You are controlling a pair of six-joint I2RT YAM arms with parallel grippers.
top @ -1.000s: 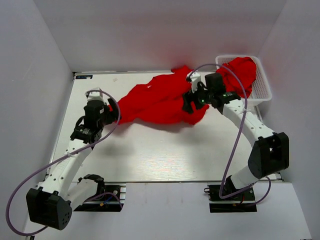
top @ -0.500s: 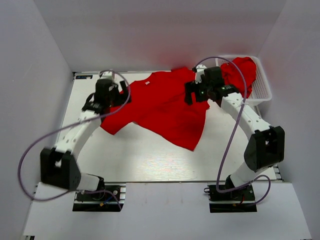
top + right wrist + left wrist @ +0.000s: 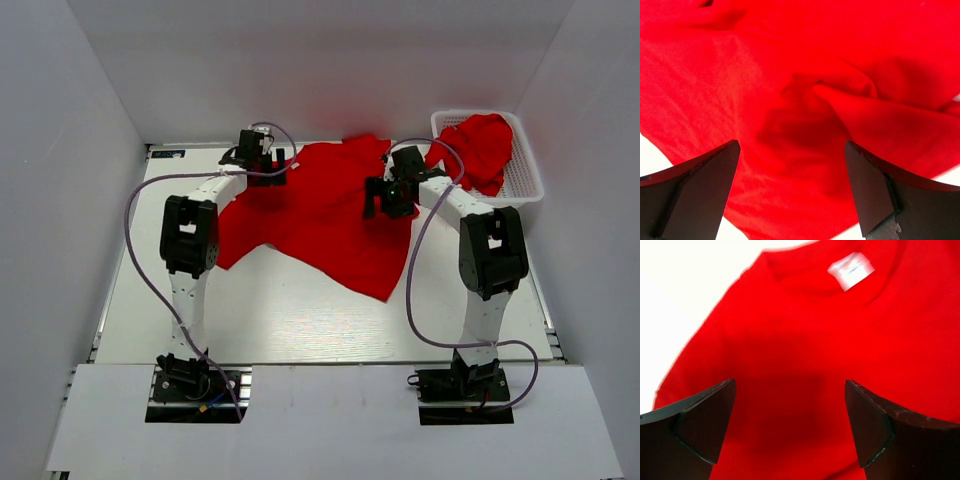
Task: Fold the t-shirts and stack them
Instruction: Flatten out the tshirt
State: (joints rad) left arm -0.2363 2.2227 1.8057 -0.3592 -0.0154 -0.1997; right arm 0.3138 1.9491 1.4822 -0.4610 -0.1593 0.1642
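Observation:
One red t-shirt [image 3: 320, 215] lies spread on the table, its lower corner pointing toward the near edge. My left gripper [image 3: 262, 160] hovers open over its far left shoulder. In the left wrist view that gripper [image 3: 790, 385] holds nothing, and the white neck tag [image 3: 851, 271] shows at the collar ahead. My right gripper [image 3: 385, 195] is open over the shirt's right side, and in its wrist view the gripper [image 3: 792, 145] stands above a bunched fold [image 3: 840, 100]. Another red t-shirt [image 3: 480, 145] is heaped in the basket.
The white lattice basket [image 3: 524, 172] stands at the far right corner of the table. White walls close in the table [image 3: 280, 320] on the left, back and right. Both arms stretch out toward the far edge.
The left arm has reached farther toward the back and both grippers' jaws have opened slightly wider. The shirt went from bunched and lifted to lying spread on the table.

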